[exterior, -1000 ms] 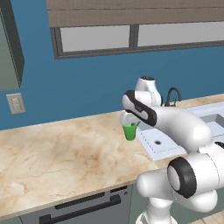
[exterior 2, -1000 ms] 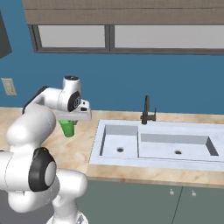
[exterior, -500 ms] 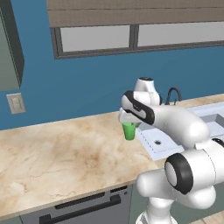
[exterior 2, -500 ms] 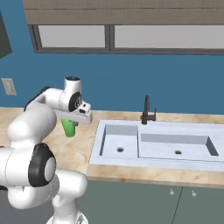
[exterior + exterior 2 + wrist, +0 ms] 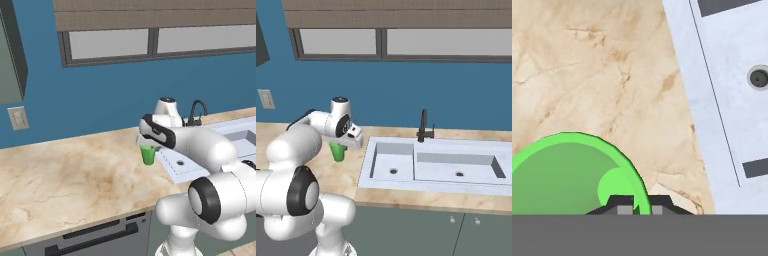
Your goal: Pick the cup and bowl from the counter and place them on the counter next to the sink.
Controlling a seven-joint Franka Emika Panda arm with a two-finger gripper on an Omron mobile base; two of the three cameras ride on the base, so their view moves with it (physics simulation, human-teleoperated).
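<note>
The small bright green cup [image 5: 147, 155] is upright beside the left rim of the white sink [image 5: 176, 168], over the beige marble counter [image 5: 75, 175]. My gripper [image 5: 148, 145] comes down on it from above and is shut on its rim. From the right base view the cup [image 5: 337, 151] hangs under the gripper [image 5: 342, 143], left of the sink [image 5: 426, 165]. In the hand view the cup's [image 5: 567, 175] open mouth sits at the gripper [image 5: 641, 205], with the sink rim [image 5: 712, 100] beside it. I cannot tell if the cup's base touches the counter. The bowl is out of view.
A dark thin faucet [image 5: 424, 127] stands behind the sink against the blue wall. The sink's drain hole [image 5: 759, 77] lies to the right in the hand view. Counter stretches left of the cup. A wall socket [image 5: 18, 118] sits far left.
The gripper with the cup has sunk a little toward the counter and drifted slightly closer to the sink. It stays shut on the cup.
</note>
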